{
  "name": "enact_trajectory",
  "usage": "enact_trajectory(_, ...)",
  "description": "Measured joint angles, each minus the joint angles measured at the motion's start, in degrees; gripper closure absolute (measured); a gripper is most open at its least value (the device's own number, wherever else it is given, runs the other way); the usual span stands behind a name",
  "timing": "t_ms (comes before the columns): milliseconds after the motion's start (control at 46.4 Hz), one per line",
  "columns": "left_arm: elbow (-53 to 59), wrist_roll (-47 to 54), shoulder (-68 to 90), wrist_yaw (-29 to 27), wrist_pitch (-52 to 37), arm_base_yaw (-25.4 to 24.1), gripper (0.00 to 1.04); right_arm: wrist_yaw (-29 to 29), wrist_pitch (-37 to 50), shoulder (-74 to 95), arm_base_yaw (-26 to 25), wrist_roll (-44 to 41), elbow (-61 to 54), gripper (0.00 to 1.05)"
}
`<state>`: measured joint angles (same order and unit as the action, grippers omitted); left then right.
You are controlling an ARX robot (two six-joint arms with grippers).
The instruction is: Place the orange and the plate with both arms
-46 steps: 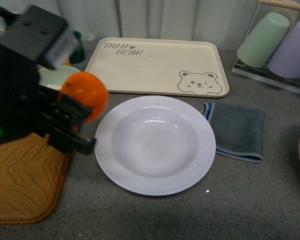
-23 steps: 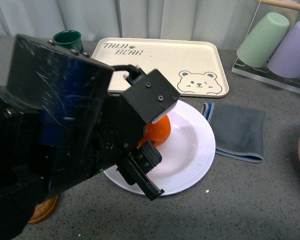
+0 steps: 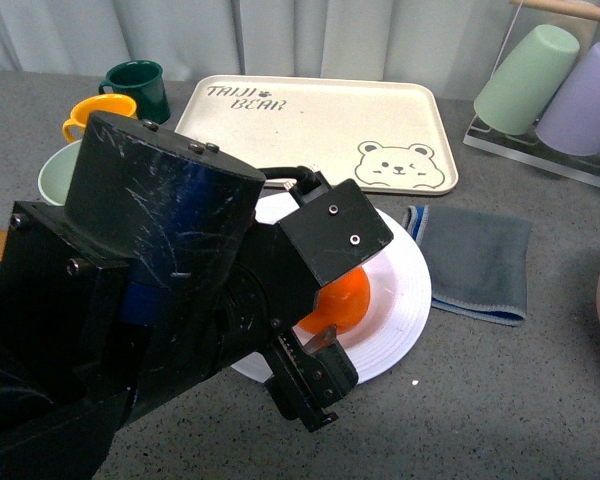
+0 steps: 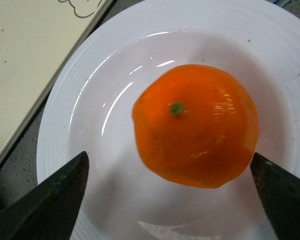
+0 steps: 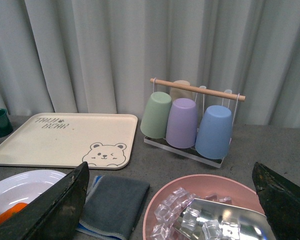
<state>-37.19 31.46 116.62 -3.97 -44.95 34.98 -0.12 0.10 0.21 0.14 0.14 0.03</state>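
Observation:
The orange (image 4: 196, 125), bright with a green stem dot, lies in the well of the white ridged plate (image 4: 65, 130). My left gripper (image 4: 172, 200) is open right over it, a finger on each side with a gap to the fruit. In the front view the left arm covers much of the plate (image 3: 405, 300), and the orange (image 3: 342, 300) shows just under the wrist. My right gripper (image 5: 170, 200) is open and empty, raised above a pink bowl, away from the plate (image 5: 20, 182) and the orange (image 5: 7, 214).
A cream bear tray (image 3: 315, 130) lies behind the plate and a grey cloth (image 3: 475, 262) to its right. A rack of upturned cups (image 5: 190, 120) stands at the back right. A pink bowl of ice cubes (image 5: 200, 210) holds a metal scoop. Green mug (image 3: 138, 85), yellow mug (image 3: 100, 110) and pale green bowl (image 3: 55, 175) are at the left.
My left arm carried the orange from the left over the plate, came down and opened. The orange now lies in the plate's well.

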Motion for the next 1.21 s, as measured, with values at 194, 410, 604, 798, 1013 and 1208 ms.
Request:
enact_trajectory(194, 1.9, -0.6, -6.3, 0.7, 0.1, -1.5, 0.07, 0.0, 0.0, 0.0, 0.0, 0.0, 0.0, 0.09)
enact_trajectory(410, 5.2, -11.9, -11.0, -8.8, -9.4, -3.6, 0.18, 0.0, 0.0, 0.0, 0.0, 0.0, 0.0, 0.09)
enact_trajectory(604, 19.3, -27.0, -16.5, -19.9, -33.9, -9.7, 0.6, 0.0, 0.0, 0.0, 0.0, 0.0, 0.0, 0.09)
enact_trajectory(798, 28.9, -30.1, -28.9, -13.9, -32.3, -16.5, 0.93, 0.0, 0.0, 0.0, 0.0, 0.0, 0.0, 0.09)
enact_trajectory(1013, 33.8, -31.2, -43.0, -8.6, -24.0, -21.7, 1.01, 0.0, -0.1, 0.0, 0.0, 0.0, 0.0, 0.09)
enact_trajectory(1208, 36.0, -31.4, -57.8, -4.4, -12.1, -26.2, 1.01, 0.0, -0.1, 0.0, 0.0, 0.0, 0.0, 0.09)
